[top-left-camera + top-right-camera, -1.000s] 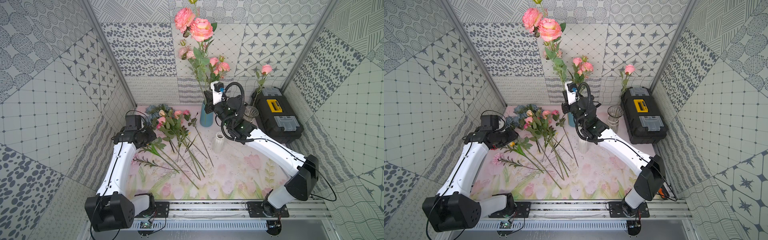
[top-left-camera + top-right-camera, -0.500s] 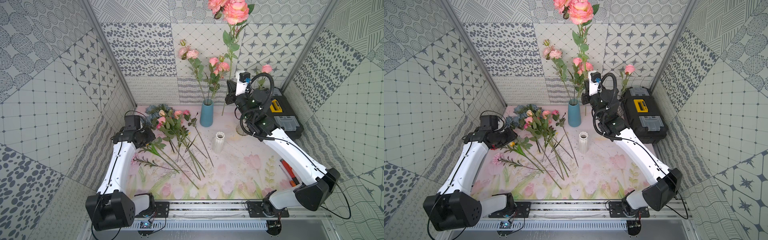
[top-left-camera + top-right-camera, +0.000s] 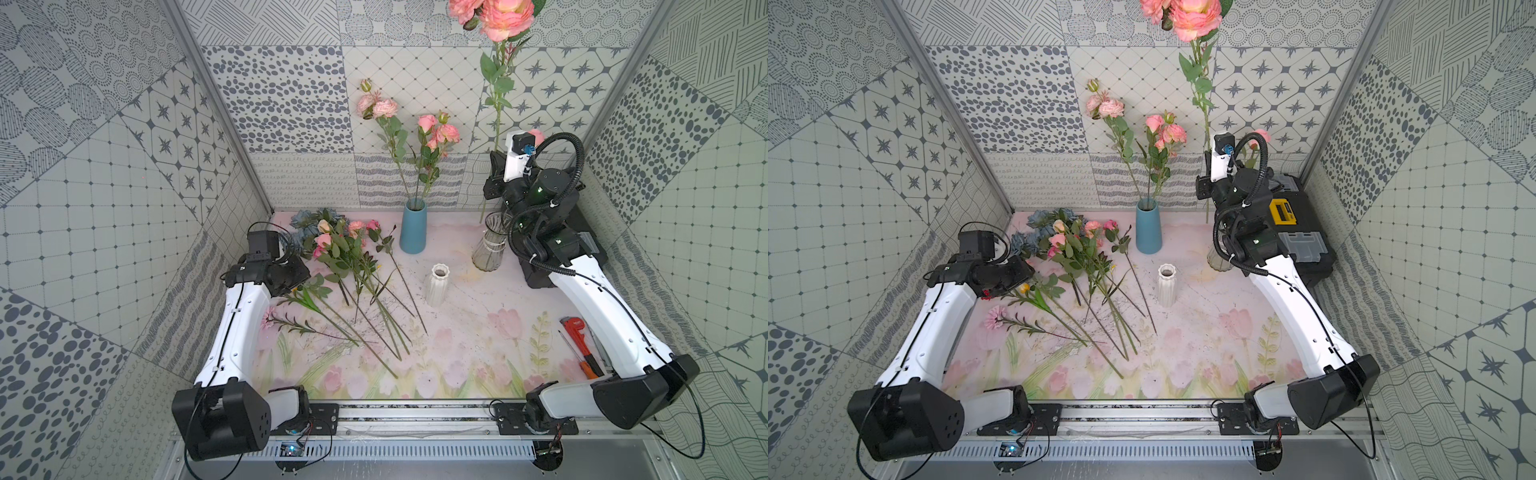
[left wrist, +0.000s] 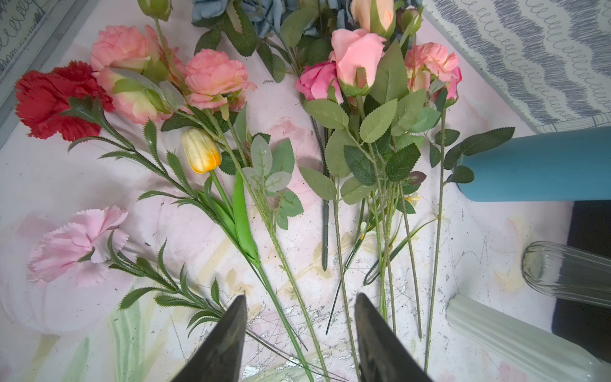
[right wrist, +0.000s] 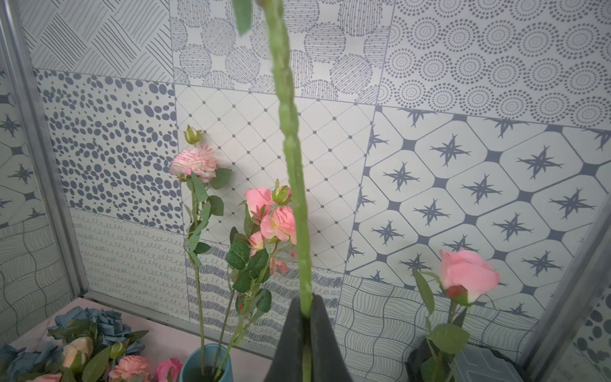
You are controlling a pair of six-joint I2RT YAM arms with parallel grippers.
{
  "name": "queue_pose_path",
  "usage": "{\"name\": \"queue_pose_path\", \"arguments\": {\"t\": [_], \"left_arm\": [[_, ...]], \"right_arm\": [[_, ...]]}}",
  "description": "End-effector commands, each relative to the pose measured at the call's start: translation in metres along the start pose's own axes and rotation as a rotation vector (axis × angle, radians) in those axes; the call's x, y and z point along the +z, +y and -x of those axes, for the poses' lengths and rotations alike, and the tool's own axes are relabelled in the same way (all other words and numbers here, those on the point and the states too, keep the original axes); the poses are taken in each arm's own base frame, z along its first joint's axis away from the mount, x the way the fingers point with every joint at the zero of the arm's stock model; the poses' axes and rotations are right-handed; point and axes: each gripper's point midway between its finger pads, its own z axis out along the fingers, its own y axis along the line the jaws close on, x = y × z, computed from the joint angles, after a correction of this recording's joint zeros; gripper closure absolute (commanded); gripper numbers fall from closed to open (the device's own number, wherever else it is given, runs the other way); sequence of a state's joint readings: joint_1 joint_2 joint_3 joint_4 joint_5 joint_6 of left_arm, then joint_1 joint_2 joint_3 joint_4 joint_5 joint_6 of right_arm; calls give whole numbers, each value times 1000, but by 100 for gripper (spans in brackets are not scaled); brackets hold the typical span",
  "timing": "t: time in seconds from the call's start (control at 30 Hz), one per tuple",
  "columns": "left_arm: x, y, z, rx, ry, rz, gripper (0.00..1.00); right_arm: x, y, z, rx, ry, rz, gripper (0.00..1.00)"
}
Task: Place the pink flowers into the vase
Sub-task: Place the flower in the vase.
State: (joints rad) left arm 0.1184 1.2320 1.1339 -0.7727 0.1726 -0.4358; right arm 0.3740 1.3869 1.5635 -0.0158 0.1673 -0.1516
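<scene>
On the desk (image 3: 457, 332) lie heaped pink flowers (image 3: 332, 245). One pink flower (image 3: 505, 18), upright by the glass vase (image 3: 490, 249), has its blooms cut off by both top views. Only the right wrist view shows the right pincer (image 5: 306, 299) clamped on its stem; the left pincer (image 4: 301, 296) gapes empty.

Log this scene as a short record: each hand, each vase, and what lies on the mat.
right hand: shut on the stem of a tall pink flower, held upright, lower end close to the glass vase
left hand: open, empty, over the loose flowers
blue vase: two pink sprays standing in it
white vase: no flower
mat: pink stems lying among blue-grey, red and yellow ones
</scene>
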Motion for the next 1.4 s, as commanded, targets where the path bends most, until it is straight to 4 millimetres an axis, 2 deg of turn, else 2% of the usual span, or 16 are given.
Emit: {"name": "queue_pose_path", "arguments": {"t": [0.0, 0.13, 0.43, 0.8, 1.07, 1.37], "left_arm": [[2, -4, 4, 7, -5, -27, 47], [4, -5, 3, 5, 1, -30, 48], [7, -7, 0, 0, 16, -48, 48], [13, -8, -2, -4, 37, -57, 49], [15, -7, -2, -4, 40, -52, 49], [17, -7, -2, -6, 48, -52, 49]], "right_arm": [[-12, -20, 27, -41, -47, -40, 100], [-9, -35, 18, -44, -20, -71, 100], [3, -44, -5, -48, 16, -88, 100], [36, -64, -43, 10, 20, -71, 100], [58, -65, -79, 43, 74, -37, 100], [59, -67, -113, 71, 134, -36, 100]]}}
